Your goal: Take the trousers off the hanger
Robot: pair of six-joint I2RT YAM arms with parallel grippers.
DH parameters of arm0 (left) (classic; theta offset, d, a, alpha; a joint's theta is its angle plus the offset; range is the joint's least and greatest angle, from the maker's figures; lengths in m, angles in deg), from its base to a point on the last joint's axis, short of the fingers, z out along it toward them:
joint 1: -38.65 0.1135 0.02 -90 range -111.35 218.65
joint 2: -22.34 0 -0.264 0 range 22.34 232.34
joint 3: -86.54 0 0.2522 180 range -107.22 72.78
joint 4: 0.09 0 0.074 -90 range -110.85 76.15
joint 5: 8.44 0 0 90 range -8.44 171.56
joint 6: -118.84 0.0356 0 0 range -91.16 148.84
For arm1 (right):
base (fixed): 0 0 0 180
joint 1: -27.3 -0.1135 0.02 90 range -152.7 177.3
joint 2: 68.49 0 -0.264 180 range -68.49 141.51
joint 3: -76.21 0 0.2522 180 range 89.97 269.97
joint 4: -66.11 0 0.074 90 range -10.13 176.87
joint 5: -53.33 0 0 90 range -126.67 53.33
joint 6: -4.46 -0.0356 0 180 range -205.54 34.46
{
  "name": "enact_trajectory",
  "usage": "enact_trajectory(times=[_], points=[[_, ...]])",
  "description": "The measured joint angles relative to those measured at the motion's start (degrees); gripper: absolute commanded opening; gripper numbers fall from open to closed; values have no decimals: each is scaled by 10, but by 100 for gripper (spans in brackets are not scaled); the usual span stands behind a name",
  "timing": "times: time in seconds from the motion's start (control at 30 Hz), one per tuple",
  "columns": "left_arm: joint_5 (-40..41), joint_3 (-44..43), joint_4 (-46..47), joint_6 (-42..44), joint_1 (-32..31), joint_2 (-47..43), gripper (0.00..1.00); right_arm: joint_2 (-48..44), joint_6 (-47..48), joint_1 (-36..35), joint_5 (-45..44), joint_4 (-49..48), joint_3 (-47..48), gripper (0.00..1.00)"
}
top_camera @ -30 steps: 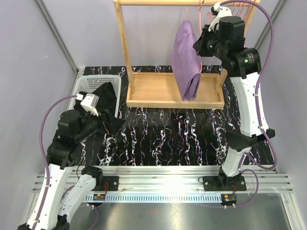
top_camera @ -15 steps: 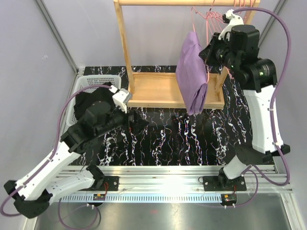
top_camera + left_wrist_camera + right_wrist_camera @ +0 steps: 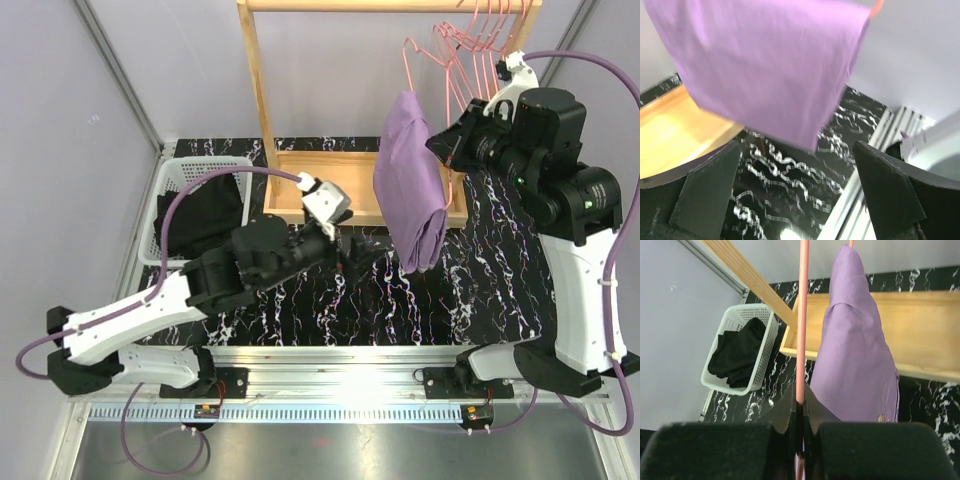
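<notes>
Your left claw (image 3: pixel 797 160) has swung, jaws wide, below the soft lilac-purple cloth trousers (image 3: pixel 410 190) to pull them down. Your right claw (image 3: pixel 801 412) pinches the thin pink wire hanger (image 3: pixel 803 315) to steady it.

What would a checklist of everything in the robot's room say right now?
Surface: black marbled table.
Job's things: lilac trousers draped over a pink hanger; black trousers in the white basket.
Clutter: spare hangers on the wooden rack.
Claws: right claw shut on the pink hanger; left claw open, empty, near the lilac trousers.
Cables: purple cables loop from both arms.
Surroundings: grey walls.
</notes>
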Motion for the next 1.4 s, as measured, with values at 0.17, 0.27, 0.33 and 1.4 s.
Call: enact_trajectory(times=[0.17,0.27,0.33,1.4], points=[[83,-61,19,8,-28,80,99,-39,-35,0,-10,1,-49,0],[108,-72,32,8,-32,106,99,-51,-49,0,-19,0,-54,0],[120,-76,36,8,-37,117,99,-57,-56,0,-21,-1,-54,0],[175,-146,100,34,-62,231,97,-62,-82,0,-51,-3,-48,0]])
